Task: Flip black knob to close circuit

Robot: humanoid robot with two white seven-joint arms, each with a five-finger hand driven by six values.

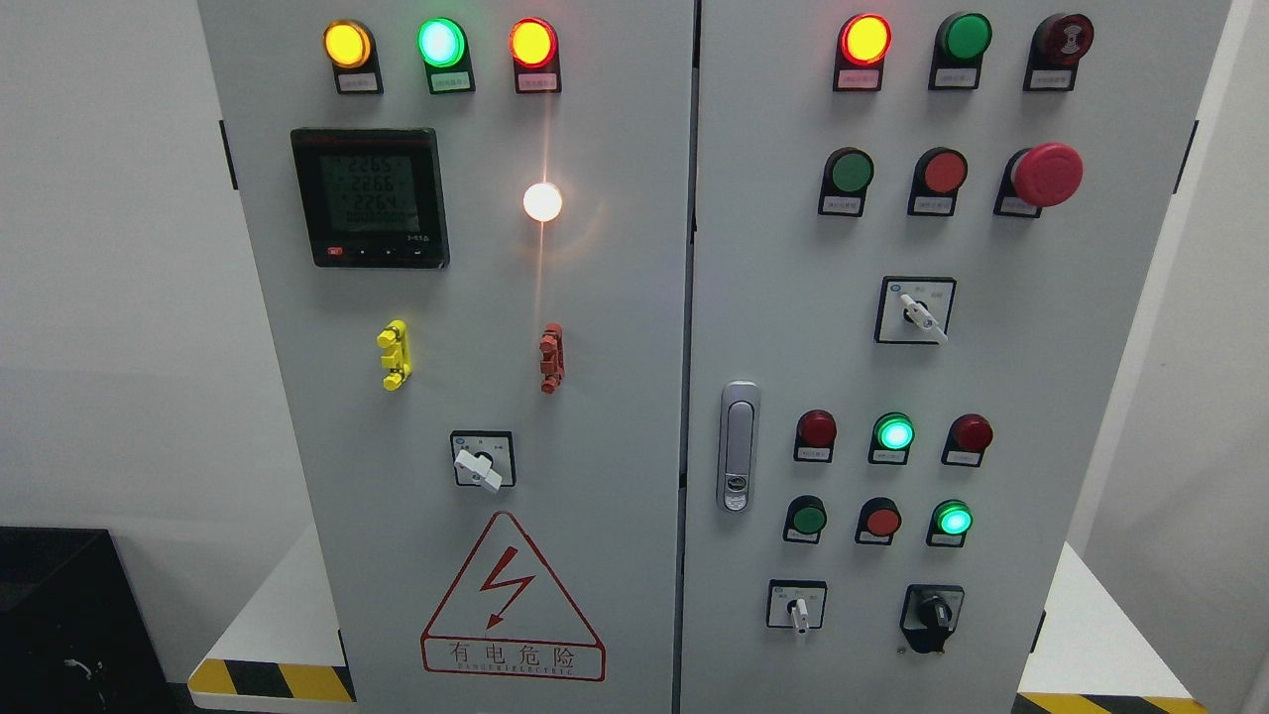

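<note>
Black knob sits at the lower right of the grey cabinet, its handle pointing straight up and down. Just to its left is a white-handled switch, and above it glow two green lamps. Neither of the robot's hands is in view, so no fingers can be seen and nothing touches the knob.

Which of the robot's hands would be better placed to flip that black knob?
Probably the right, though neither hand is in view yet. The black knob sits low on the cabinet's right door, on the side where the right arm would come in.
</note>
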